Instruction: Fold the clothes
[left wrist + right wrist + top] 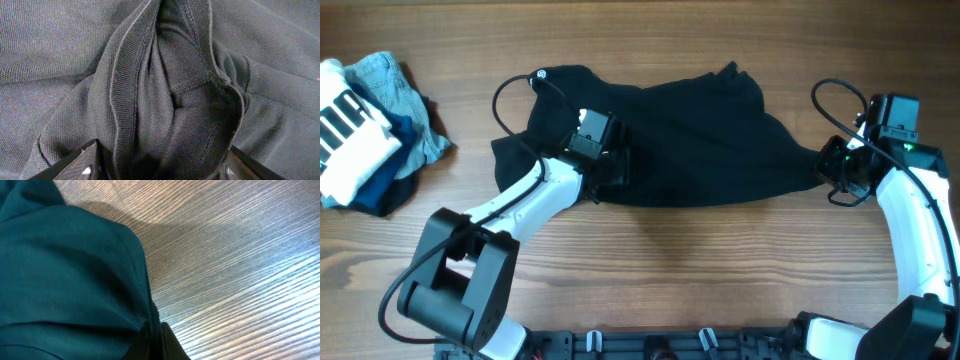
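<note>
A dark garment lies spread across the middle of the wooden table. My left gripper rests on its left part; the left wrist view shows its jaws open wide, with a bunched fold and ribbed hem of the garment between them. My right gripper is at the garment's right edge. In the right wrist view its fingers are shut on the garment's edge, which looks dark teal there.
A pile of other clothes, blue, white and striped, sits at the far left of the table. Bare wood lies in front of the garment. Cables loop near both wrists.
</note>
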Motion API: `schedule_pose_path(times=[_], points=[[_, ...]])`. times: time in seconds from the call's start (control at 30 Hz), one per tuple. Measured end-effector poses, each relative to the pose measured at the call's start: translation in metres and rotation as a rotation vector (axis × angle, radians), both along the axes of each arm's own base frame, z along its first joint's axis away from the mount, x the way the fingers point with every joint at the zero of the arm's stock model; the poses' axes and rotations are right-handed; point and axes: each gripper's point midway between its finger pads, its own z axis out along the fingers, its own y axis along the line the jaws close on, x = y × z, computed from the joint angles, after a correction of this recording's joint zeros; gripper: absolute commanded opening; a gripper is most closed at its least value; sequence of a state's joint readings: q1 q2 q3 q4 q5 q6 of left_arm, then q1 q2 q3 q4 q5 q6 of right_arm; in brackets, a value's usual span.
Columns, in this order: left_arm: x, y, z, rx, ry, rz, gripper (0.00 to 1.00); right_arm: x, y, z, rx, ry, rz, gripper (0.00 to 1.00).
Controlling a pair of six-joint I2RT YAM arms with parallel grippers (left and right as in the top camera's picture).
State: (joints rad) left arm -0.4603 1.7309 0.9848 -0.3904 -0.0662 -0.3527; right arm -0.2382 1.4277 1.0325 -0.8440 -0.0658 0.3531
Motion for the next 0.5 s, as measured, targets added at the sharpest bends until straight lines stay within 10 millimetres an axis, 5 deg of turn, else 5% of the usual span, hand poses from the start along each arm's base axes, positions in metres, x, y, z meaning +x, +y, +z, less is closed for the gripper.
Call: schedule_pose_path(times=[0.5], points=[[0.011,-0.013,0.008,-0.062,-0.047,-0.018,0.73,0.0,0.0,0.0,0.0,0.0,0.0,0.06]])
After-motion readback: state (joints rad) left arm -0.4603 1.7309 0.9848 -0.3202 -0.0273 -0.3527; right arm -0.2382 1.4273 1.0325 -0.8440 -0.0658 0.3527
